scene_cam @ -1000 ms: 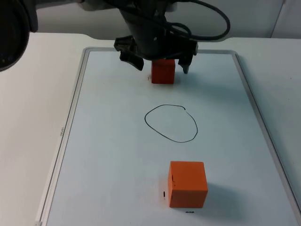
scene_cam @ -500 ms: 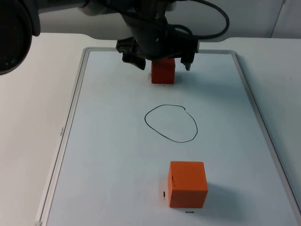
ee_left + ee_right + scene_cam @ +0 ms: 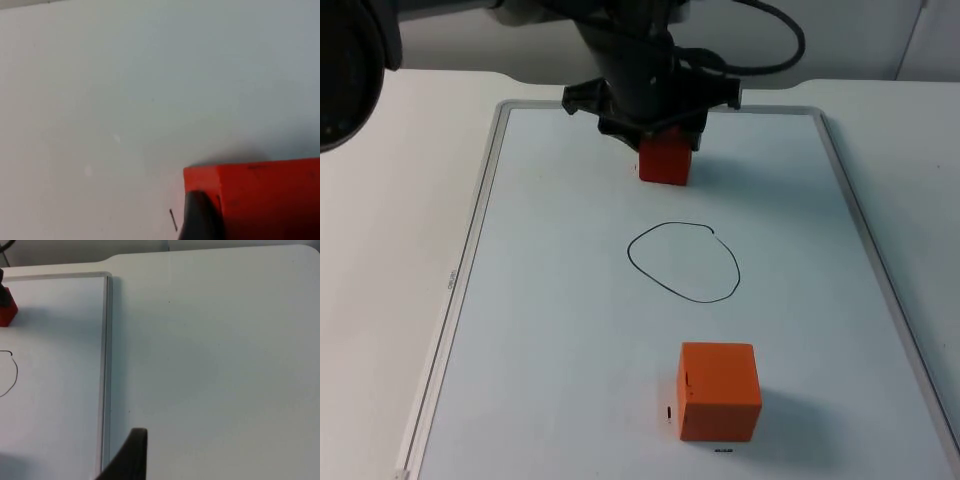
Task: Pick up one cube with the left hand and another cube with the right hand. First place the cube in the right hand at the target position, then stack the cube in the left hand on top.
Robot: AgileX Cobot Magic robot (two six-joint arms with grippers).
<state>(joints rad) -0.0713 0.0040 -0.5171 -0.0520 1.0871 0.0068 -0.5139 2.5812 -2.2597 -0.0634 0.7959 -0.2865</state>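
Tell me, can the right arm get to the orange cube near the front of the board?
Probably yes. The near cube stands alone on the whiteboard, nothing around it. The left gripper is busy at the far cube.

The left gripper (image 3: pixel 658 135) covers the top of the far cube (image 3: pixel 665 165), so how its jaws meet the cube's sides cannot be told from above. In the left wrist view the far cube (image 3: pixel 265 200) is cut off by the picture's edge, one black fingertip (image 3: pixel 200 217) covering its corner. In the right wrist view that cube and the drawn circle (image 3: pixel 12 375) are each cut off by the edge.
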